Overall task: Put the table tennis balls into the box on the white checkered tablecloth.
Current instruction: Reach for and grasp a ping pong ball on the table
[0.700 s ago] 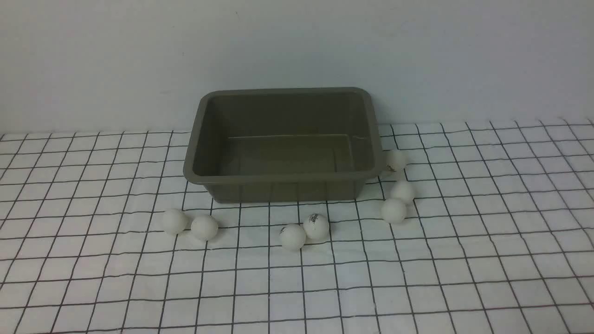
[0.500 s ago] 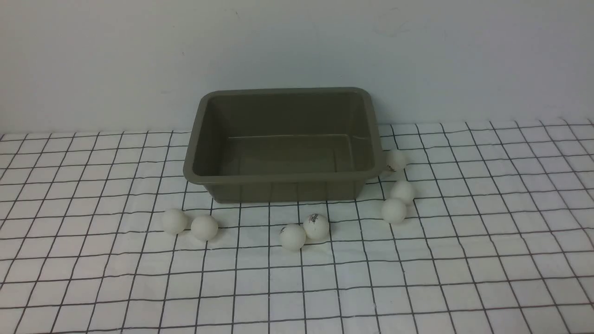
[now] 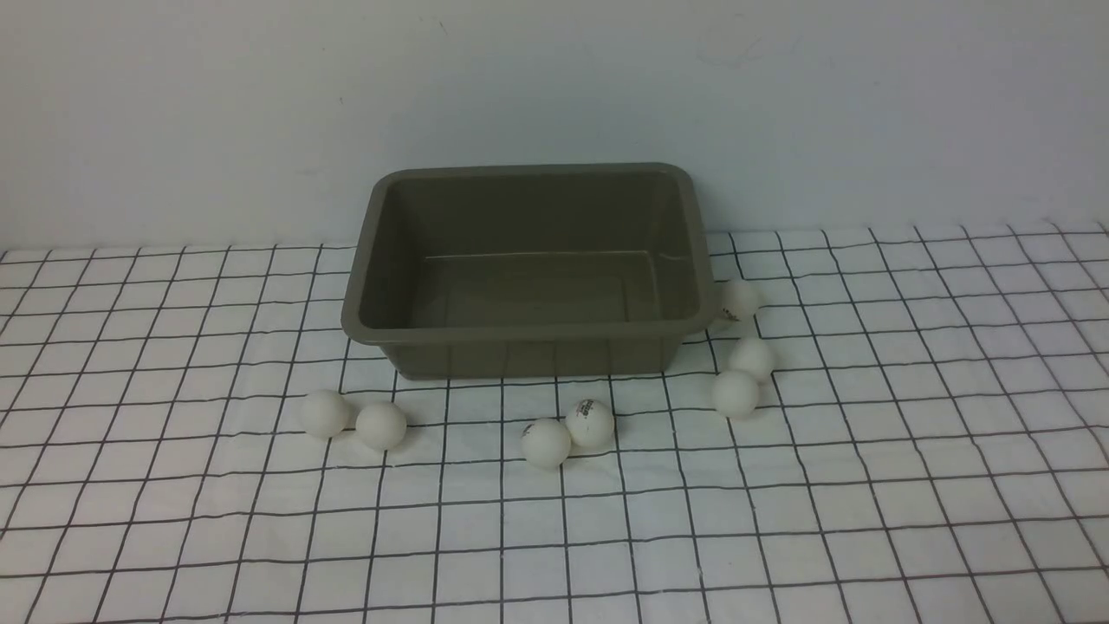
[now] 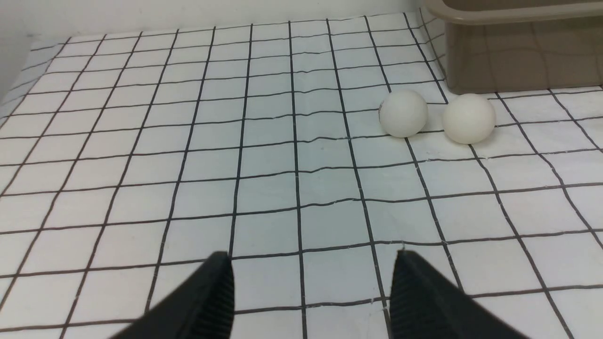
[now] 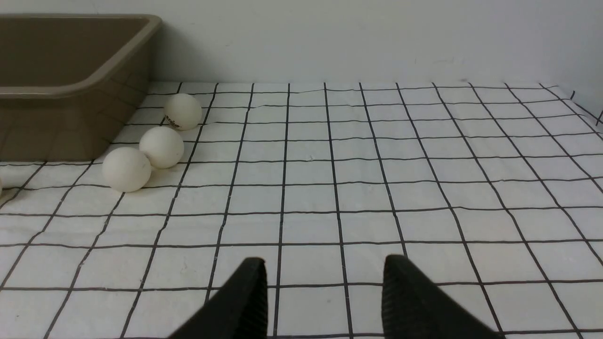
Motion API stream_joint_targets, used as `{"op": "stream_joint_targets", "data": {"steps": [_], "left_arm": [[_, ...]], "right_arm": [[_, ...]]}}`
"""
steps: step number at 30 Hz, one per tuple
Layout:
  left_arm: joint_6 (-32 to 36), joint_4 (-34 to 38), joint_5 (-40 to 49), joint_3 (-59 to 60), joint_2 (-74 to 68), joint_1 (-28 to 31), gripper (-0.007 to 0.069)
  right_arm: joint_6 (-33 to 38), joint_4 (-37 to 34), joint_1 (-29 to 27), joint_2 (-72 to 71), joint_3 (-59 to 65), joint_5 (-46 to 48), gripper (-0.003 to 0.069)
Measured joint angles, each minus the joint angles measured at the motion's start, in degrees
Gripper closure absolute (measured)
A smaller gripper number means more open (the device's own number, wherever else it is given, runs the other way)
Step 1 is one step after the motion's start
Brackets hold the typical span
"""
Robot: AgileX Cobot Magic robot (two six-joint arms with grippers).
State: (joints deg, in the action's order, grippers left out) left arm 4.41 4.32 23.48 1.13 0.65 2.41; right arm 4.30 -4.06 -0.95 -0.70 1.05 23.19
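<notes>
The olive-grey box stands empty at the back middle of the white checkered tablecloth. Several white table tennis balls lie around it: a pair at front left, a pair in front, three by its right side. Neither gripper shows in the front view. My left gripper is open over bare cloth, short of the left pair. My right gripper is open over bare cloth, apart from the right balls.
A plain pale wall runs behind the box. The cloth is slightly wrinkled and spreads wide to both sides and toward the front. The box corner shows in the left wrist view and in the right wrist view.
</notes>
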Motion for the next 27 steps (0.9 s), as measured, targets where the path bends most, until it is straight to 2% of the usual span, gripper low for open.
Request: {"op": "stream_joint_targets", "data": {"steps": [22, 27], "left_arm": [[0.00, 0.00, 0.00, 0.00, 0.00, 0.00, 0.0220], [0.00, 0.00, 0.00, 0.00, 0.00, 0.00, 0.0220]], "right_arm": [[0.00, 0.06, 0.00, 0.00, 0.00, 0.00, 0.0345], [-3.48, -2.75, 0.00, 0.00, 0.27, -1.68, 0.0345]]}}
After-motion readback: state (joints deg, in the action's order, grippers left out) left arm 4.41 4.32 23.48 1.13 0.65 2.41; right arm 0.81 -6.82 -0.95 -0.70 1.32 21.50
